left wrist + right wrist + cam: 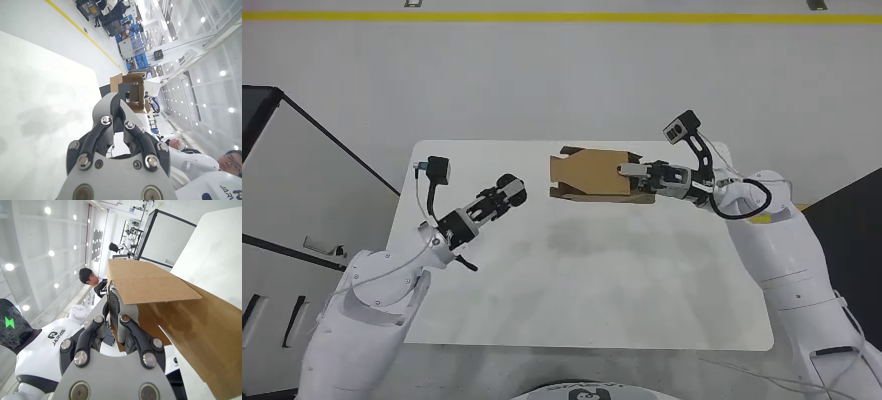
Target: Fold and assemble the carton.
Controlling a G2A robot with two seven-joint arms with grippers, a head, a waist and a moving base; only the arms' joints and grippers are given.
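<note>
White table (592, 300) sits under both arms. Over its far side the right gripper (628, 172) pinches one end of the brown carton (590, 170). Nearby the left gripper (514, 188) hangs empty, fingers pressed together. It should push flaps in slowly.

The carton (151, 285) runs off the picture's edge in the right wrist view, so the wall farthest from the right gripper (111, 291) is cut off. The flap pinched between its fingers (128, 311) hides one pad. The left gripper (116, 97) does not reach the carton's nearest corner with its fingertips. What lies inside the open end is too small to tell.
</note>
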